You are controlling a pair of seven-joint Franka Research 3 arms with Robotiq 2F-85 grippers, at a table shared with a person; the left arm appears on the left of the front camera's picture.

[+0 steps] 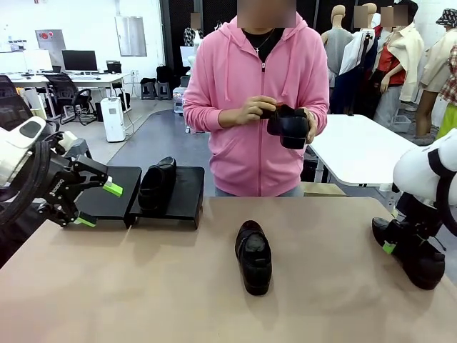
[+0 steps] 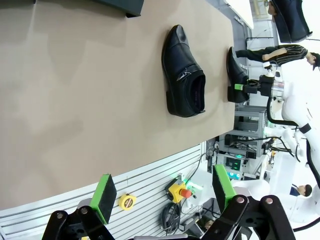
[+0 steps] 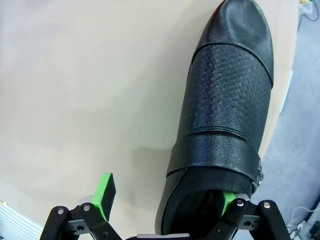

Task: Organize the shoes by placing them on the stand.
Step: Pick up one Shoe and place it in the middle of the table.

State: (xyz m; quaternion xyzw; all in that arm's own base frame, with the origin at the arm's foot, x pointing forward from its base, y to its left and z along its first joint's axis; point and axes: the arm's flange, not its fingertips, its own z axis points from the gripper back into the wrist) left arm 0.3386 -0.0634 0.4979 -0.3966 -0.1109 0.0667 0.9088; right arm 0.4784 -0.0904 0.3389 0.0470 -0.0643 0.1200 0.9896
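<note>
One shoe sits on the stand; three are not yet there.
Left tool hangs spread and empty beside the stand; right tool, spread, straddles the edge shoe collar, seemingly lined up to pinch.

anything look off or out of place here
Nothing damaged. Only one shoe sits on the stand; a second shoe lies mid-table, a third shoe sits near the table's right edge at the right gripper, a fourth shoe is in the person's hands.
</note>
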